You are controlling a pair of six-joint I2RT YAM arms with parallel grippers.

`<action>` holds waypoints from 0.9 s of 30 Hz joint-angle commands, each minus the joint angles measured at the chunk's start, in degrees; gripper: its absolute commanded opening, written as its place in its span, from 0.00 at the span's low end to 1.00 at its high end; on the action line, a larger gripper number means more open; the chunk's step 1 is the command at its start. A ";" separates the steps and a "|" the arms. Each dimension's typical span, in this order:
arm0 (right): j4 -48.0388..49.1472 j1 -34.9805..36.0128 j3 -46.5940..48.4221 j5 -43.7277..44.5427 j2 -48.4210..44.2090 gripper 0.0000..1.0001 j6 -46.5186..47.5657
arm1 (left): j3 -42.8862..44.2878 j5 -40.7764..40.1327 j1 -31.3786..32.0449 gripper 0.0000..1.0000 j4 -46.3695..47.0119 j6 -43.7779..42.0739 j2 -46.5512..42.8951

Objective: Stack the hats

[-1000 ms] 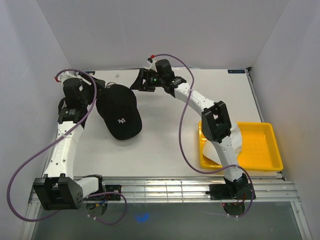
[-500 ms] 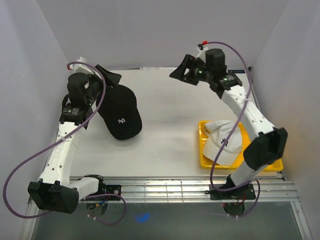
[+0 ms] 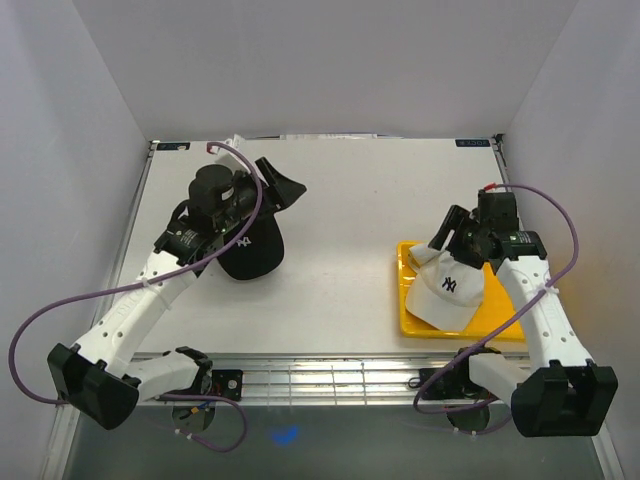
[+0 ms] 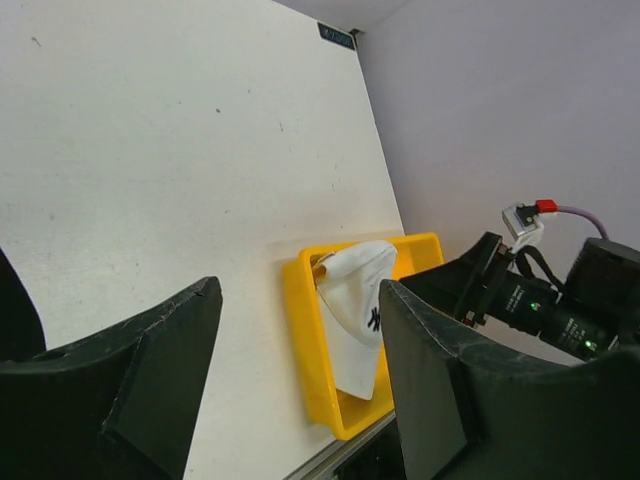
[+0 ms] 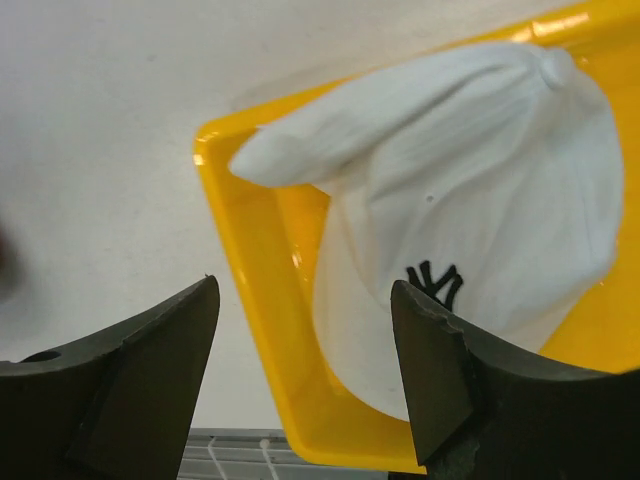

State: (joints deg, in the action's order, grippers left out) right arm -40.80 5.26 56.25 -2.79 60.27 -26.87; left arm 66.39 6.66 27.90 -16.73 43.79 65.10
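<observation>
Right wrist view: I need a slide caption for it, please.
Open right pincer poised above a white cap resting in a yellow tray.

Two caps show, one black cap (image 3: 252,256) and one white cap (image 3: 447,290), plus one yellow tray (image 3: 437,330).

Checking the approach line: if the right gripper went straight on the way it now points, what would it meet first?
Probably the white cap in the yellow tray, at its edge beside the tray's wall; the right gripper, open, points down at it. Depth is unclear.
</observation>
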 commanded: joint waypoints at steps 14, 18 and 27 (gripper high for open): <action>4.58 -16.24 -7.91 -1.69 9.94 0.64 3.32 | -6.71 3.19 1.37 0.74 -0.93 1.21 -7.97; 6.60 -16.24 -7.91 -2.05 12.06 0.64 2.53 | -7.59 3.45 1.37 0.74 -1.29 1.21 -8.32; 9.77 -16.51 -8.26 -1.08 14.88 0.56 2.18 | -7.50 2.92 1.37 0.73 -3.13 0.77 -8.41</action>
State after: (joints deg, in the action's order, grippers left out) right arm -33.98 -10.87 48.47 -4.45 75.33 -24.40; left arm 58.61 9.28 29.06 -18.81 44.97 58.06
